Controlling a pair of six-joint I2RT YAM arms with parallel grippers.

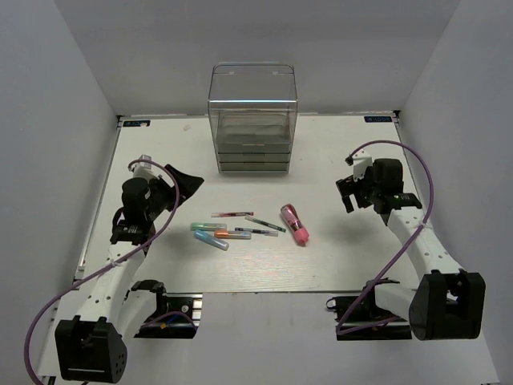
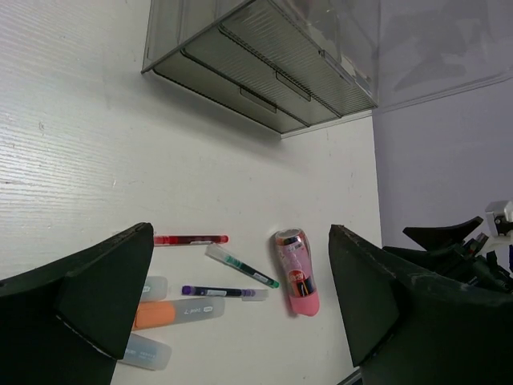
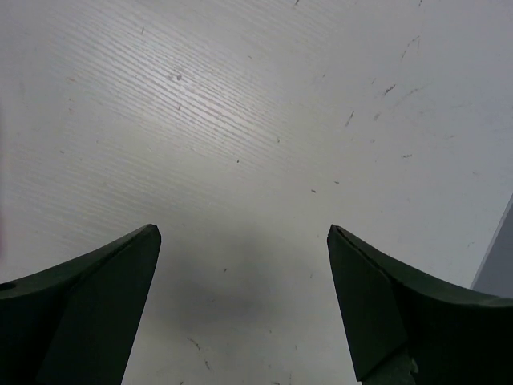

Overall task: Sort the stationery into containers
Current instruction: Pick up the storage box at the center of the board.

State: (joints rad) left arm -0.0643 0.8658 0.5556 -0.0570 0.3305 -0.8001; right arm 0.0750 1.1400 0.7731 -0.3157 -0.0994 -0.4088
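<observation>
Clear plastic drawer organiser (image 1: 252, 120) stands far-middle on white table (image 1: 160, 265), stacked drawers shut. Stationery lies outside it, mid-table: pink tube with dark band (image 1: 296, 224), thin pens (image 1: 264, 224), blue, orange and green markers (image 1: 215, 234). Left gripper (image 1: 183, 181) hovers left of them, right gripper (image 1: 349, 196) to their right. Both have jaws apart, empty.

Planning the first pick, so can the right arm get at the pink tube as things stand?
Probably yes: the pink tube lies nearest that side, nothing stands between it and the right tool, which is open and empty.
</observation>
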